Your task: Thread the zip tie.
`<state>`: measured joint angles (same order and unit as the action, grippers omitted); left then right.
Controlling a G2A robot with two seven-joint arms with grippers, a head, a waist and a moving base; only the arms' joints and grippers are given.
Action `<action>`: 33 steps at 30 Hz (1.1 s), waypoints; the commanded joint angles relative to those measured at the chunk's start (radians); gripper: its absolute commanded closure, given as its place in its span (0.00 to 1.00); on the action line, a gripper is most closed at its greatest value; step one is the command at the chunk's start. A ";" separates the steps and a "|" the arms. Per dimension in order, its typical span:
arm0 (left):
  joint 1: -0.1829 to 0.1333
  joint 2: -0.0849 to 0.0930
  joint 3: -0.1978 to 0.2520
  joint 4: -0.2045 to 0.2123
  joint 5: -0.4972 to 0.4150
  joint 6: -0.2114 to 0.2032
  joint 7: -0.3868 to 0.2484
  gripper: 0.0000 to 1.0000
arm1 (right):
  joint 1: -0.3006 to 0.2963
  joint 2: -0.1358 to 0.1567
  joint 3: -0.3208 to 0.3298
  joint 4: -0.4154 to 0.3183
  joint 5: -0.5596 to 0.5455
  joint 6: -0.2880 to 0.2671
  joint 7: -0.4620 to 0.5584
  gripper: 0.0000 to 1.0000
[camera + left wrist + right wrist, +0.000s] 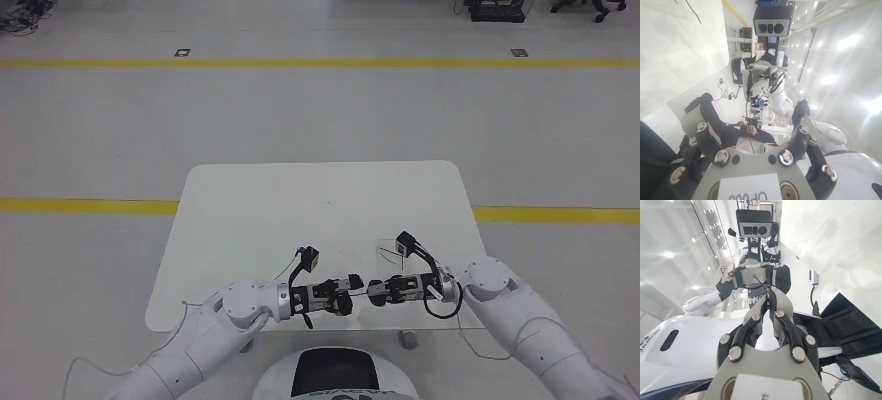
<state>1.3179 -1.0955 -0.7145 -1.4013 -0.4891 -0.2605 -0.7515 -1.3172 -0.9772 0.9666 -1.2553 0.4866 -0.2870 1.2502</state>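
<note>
Table (320, 190): white, matt, smooth. Zip tie (759, 281) above table: thin black plastic. Right gripper (768, 294): ribbed black rubber pads (773, 306), matt grey shells, glossy metal screws (797, 352).

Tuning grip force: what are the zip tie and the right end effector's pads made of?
The zip tie: thin, black, bending in a curve, so probably nylon plastic. The pads: black, matte, ribbed, so likely rubber.

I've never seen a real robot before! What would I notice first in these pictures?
The left end effector and right end effector face each other nose to nose above the near edge of the white table. The right one is pinched shut on a thin black zip tie, while the left one gapes wide open.
</note>
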 commanded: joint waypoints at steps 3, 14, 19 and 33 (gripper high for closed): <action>-0.002 0.000 0.001 0.002 -0.002 0.001 -0.002 0.00 | 0.001 -0.001 0.000 0.001 0.000 -0.001 0.000 1.00; -0.006 -0.001 0.005 0.008 -0.008 0.002 -0.007 0.13 | 0.002 -0.004 -0.001 -0.004 0.001 -0.003 -0.006 1.00; -0.007 -0.001 0.007 0.010 -0.008 0.002 -0.006 0.53 | 0.001 -0.005 -0.001 -0.003 0.001 -0.003 -0.006 1.00; -0.007 -0.003 0.013 0.016 -0.030 -0.014 -0.018 0.87 | -0.003 -0.010 -0.001 0.011 0.021 -0.016 -0.005 1.00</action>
<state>1.3112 -1.0987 -0.7014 -1.3866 -0.5173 -0.2738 -0.7683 -1.3201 -0.9869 0.9655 -1.2450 0.5068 -0.3023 1.2456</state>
